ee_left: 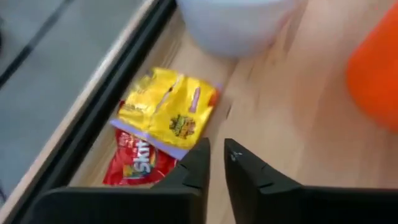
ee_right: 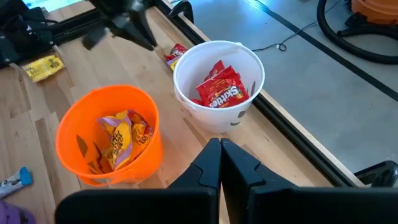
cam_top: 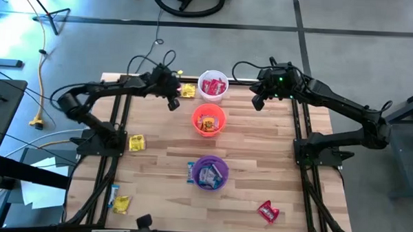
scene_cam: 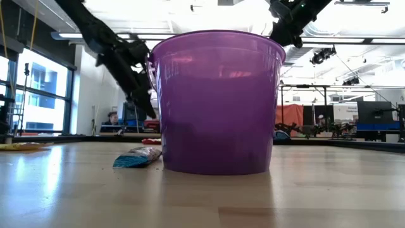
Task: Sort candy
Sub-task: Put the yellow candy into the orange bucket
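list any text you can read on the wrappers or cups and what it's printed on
"Skittles" on the red packets inside the white cup.
"Ski", the rest hidden, on the red packet lying under the yellow packet by the table edge.
Yellow packet's logo: too blurred to read.
Yellow packets in the orange cup: unreadable.
No print shows on the cups.

Red candy fills the 12 o'clock cup, yellow pieces the middle one, blue-white the 6 o'clock one; loose sweets lie flat around.
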### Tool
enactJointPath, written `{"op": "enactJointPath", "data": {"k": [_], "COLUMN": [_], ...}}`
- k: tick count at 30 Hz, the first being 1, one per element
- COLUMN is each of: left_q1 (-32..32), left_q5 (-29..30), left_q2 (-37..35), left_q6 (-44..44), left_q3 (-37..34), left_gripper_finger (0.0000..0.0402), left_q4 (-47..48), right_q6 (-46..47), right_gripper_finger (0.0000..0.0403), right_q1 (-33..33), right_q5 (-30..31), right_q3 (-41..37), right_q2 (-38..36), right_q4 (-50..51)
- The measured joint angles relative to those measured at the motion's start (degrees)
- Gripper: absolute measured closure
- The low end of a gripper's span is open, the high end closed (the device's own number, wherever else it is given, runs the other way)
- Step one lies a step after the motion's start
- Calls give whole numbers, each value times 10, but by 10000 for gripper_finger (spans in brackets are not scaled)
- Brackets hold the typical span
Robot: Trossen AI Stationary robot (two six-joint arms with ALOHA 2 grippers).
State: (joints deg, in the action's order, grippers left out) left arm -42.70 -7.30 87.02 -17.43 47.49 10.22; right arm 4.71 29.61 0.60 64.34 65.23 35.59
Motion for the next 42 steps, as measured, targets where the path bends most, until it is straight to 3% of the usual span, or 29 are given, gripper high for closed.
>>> {"op": "enactJointPath", "data": {"k": [7,13,18,22,29,37,42], "left_q1": [1,5,5,8,9,12,11], "left_q5": [-6,30,49,105,107,115,134], "left_q2": [104,150,184,206,224,213,184], "left_q6": [-50,-114,-140,-170,-182,-195,-183], "left_q3": [70,105,117,120,121,118,117], "left_gripper_finger": [293,238,222,222,255,391,400], "left_q4": [35,36,33,18,13,-2,25], "right_q6": [0,13,13,13,15,14,13], "right_gripper_finger": [403,403,403,403,403,403,403], "right_q1": [0,0,0,0,0,0,0], "right_q5": [0,0,0,1,2,2,2], "right_q3": [0,0,0,0,0,0,0], "right_q2": [0,0,0,0,0,0,0], "right_q4": [0,0,0,0,0,2,2]}}
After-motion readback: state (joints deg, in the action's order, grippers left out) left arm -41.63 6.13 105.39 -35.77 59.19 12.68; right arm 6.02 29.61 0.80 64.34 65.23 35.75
